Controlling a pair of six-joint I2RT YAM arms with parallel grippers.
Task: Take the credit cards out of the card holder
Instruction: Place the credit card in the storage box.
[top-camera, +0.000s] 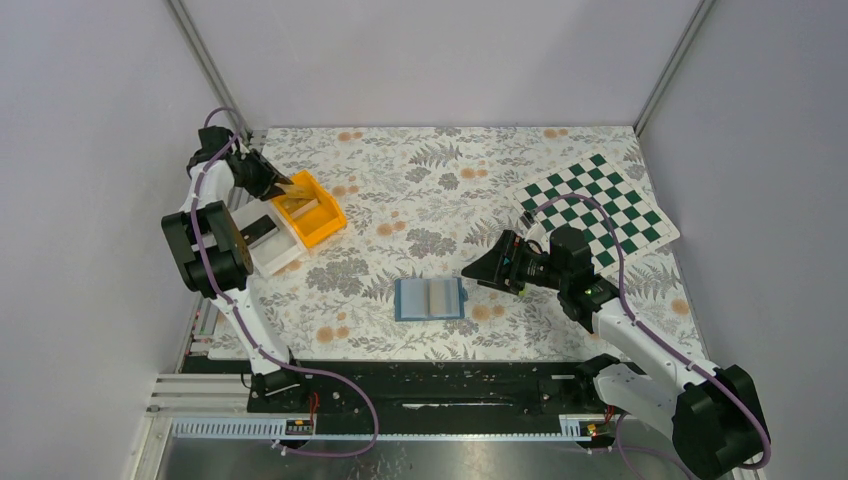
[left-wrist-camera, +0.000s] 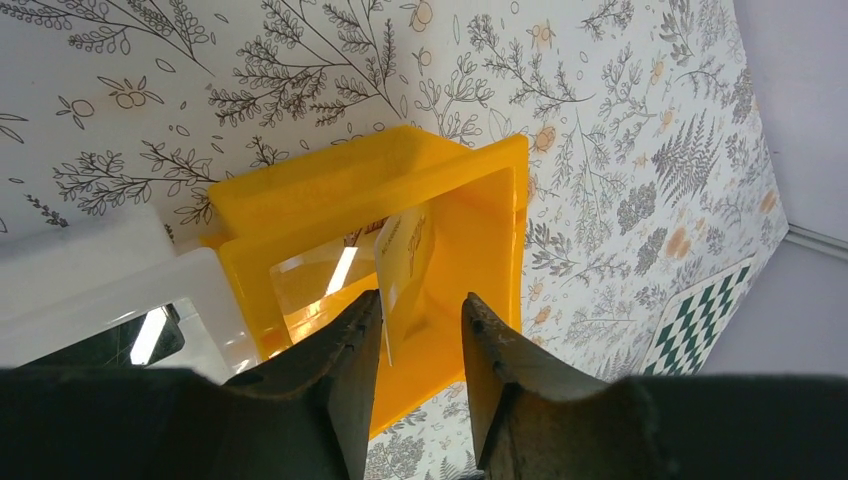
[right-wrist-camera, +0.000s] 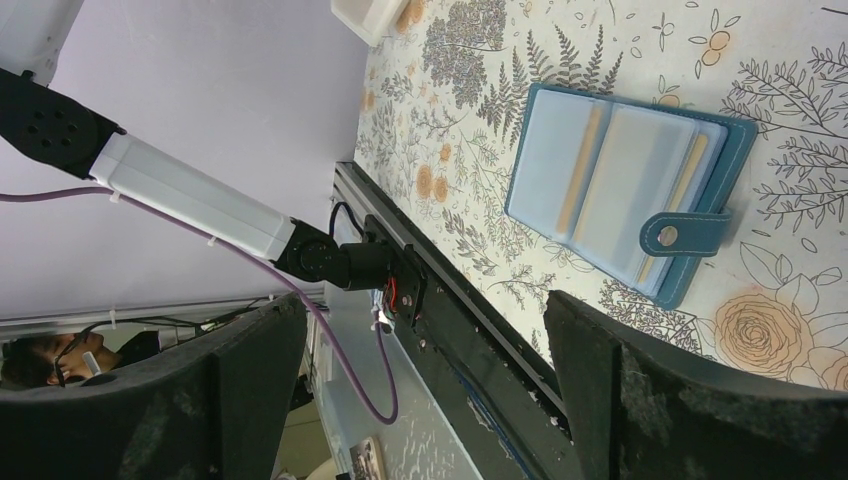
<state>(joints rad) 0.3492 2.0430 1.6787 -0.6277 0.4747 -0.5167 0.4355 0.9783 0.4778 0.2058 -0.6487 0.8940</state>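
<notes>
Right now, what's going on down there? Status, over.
Left gripper open over orange bin, card loose between its jaws. Right gripper open, empty, beside card holder. Holder lies open, cards inside. Nothing in the way.

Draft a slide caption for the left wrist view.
Left hand, fingers parted, with a thin pale-yellow card against one finger, over the glossy orange plastic bin.

The tablecloth (top-camera: 420, 190) is white, printed with grey ferns and small orange flowers. The mat (top-camera: 598, 205) is checkered dark green and white. One bin (top-camera: 312, 212) is bright yellow-orange, the other bin (top-camera: 268, 240) white. The wallet (top-camera: 430, 299) is teal-blue with pale, clear pockets. The card (left-wrist-camera: 404, 262) is pale yellow.
</notes>
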